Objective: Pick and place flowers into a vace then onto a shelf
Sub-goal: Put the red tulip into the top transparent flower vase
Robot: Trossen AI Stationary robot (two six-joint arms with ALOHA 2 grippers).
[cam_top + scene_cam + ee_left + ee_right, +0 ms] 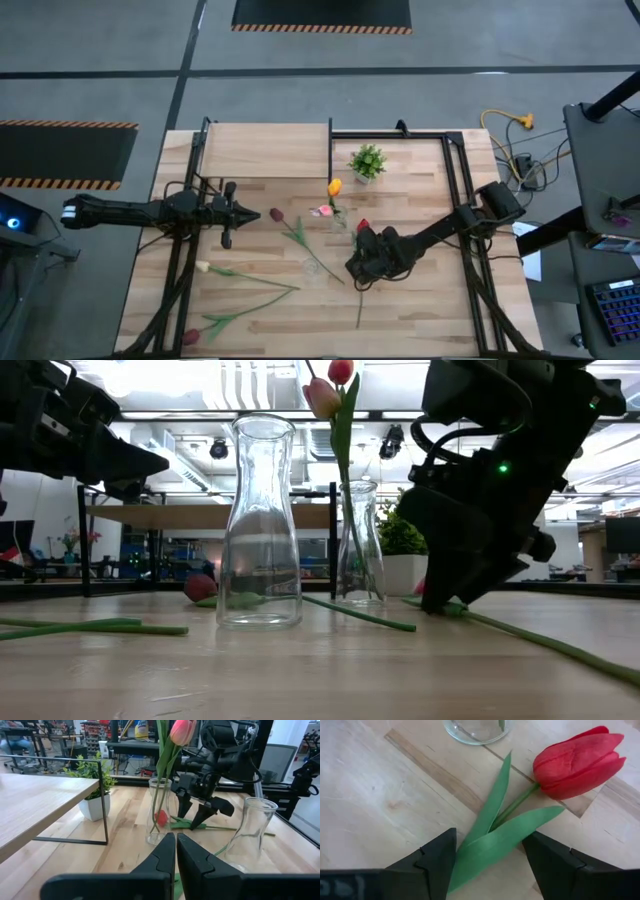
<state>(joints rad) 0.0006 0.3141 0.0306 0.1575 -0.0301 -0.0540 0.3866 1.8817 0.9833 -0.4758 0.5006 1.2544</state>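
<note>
A red tulip [577, 762] lies flat on the table, its head near the foot of a clear glass vase [358, 545] that holds a pink and an orange tulip upright. My right gripper [489, 839] is open, tilted down over the red tulip's leaves [492, 827], with one finger on either side of them. A second vase [258, 525] stands without flowers. More tulips [300, 240] lie flat on the table's left and near parts. The shelf [265, 150] stands at the far left. My left gripper [176, 855] is shut and hovers at the left.
A small potted plant [367, 160] in a white pot stands at the far side, right of the shelf. A black metal frame [455, 190] runs along the table's edges. The flowerless vase [315, 268] is close to the left of my right gripper [360, 250].
</note>
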